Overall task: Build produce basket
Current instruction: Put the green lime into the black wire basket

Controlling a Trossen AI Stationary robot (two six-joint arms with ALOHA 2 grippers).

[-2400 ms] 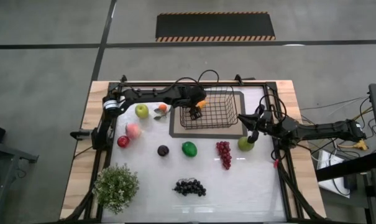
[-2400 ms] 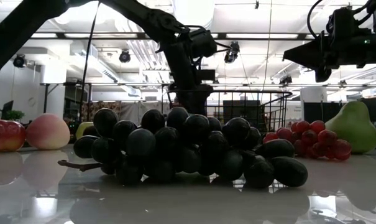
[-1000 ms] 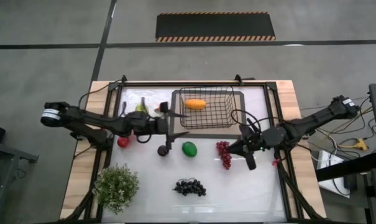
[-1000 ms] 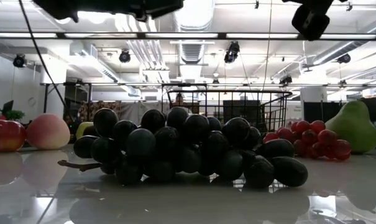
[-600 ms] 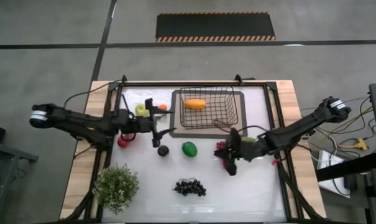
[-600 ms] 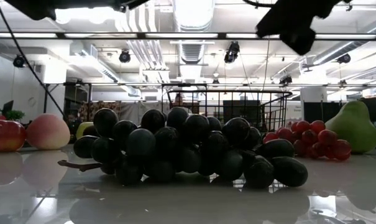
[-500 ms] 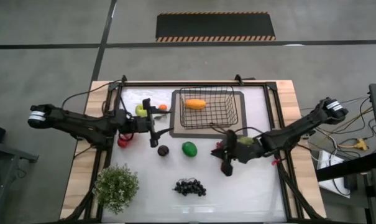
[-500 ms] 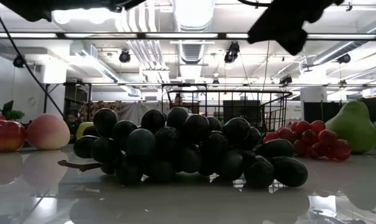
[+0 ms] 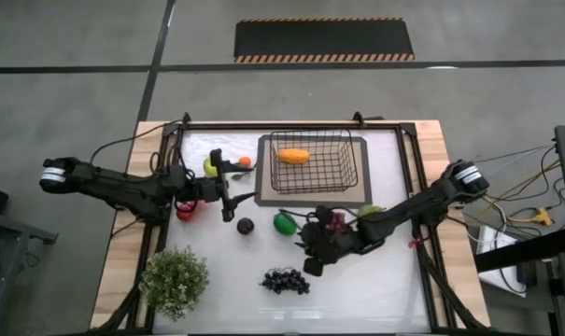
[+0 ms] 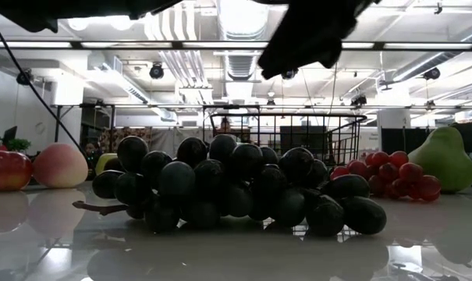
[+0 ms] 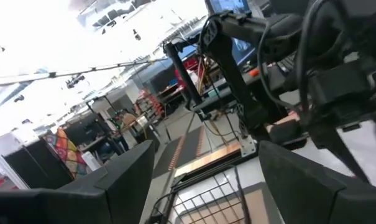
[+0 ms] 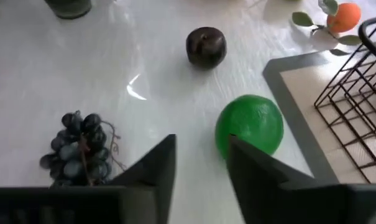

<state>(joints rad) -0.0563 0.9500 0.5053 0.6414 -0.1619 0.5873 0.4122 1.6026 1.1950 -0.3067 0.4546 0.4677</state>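
The black wire basket [image 9: 310,161] stands on a beige mat with a dark border at the table's far middle, with the orange mango [image 9: 293,156] lying inside. My right gripper [image 9: 307,250] is open and empty above the table, between the green lime [image 12: 250,124] and the dark grape bunch [image 12: 79,149]. The plum [image 12: 206,45] lies beyond it. My left gripper [image 9: 233,187] is open and empty left of the basket, raised above the table. The red grapes [image 10: 395,176] and the pear [image 10: 446,160] lie right of the basket's near side, partly under my right arm.
A yellow-green apple [image 9: 210,166], a small orange fruit [image 9: 244,161] and a red apple [image 9: 185,211] lie under and beside my left arm. The peach [image 10: 60,165] sits by the red apple. A bushy potted plant [image 9: 175,280] stands at the near left corner.
My right gripper has swept from beside the pear and red grapes toward the table's left and near side, coming over the spot next to the green lime. My left gripper has drawn back toward the table's left edge. The mango has come to lie in the basket; the other fruits have kept still.
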